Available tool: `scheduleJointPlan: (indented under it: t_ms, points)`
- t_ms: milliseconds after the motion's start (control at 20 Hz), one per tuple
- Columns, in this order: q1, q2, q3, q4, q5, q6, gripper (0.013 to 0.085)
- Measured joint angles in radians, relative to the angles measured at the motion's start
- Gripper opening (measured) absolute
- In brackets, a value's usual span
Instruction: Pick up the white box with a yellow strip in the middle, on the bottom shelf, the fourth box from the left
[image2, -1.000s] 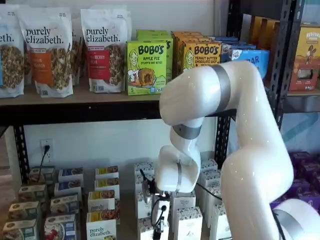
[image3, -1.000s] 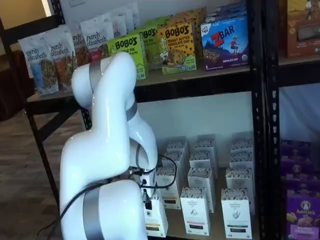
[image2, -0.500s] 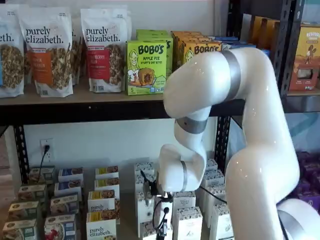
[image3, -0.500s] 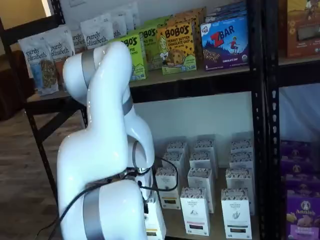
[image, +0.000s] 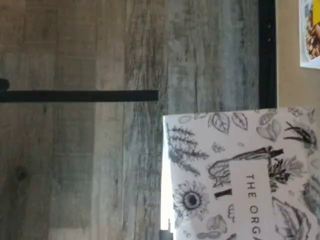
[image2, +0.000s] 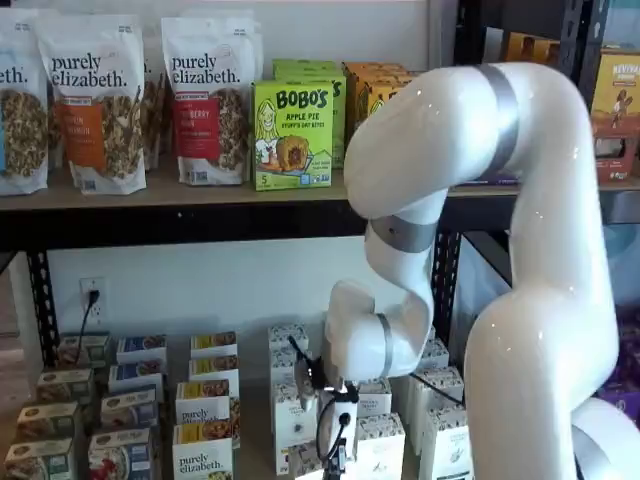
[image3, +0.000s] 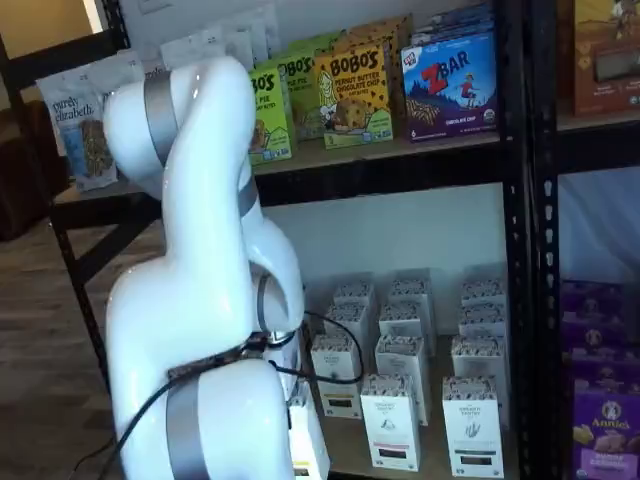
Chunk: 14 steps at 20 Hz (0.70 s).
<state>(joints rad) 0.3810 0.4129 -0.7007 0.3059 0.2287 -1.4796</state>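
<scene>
Bags (image2: 98, 95) read "purely elizabeth", green box (image2: 292, 135) "BOBO'S APPLE PIE", blue box (image3: 450, 85) "ZBAR".
</scene>
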Motion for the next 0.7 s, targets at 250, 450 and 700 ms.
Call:
scheduleJointPlan:
  t_ms: [250, 450, 700]
  points:
    - [-0.022, -0.135, 0.095, -0.123, 0.032, 0.099, 0.053]
    - [-0.033, -0.233, 0.143, -0.11, 0.087, 0.081, 0.053]
    - [-0.046, -0.355, 0.192, -0.18, 0.156, 0.138, 0.053]
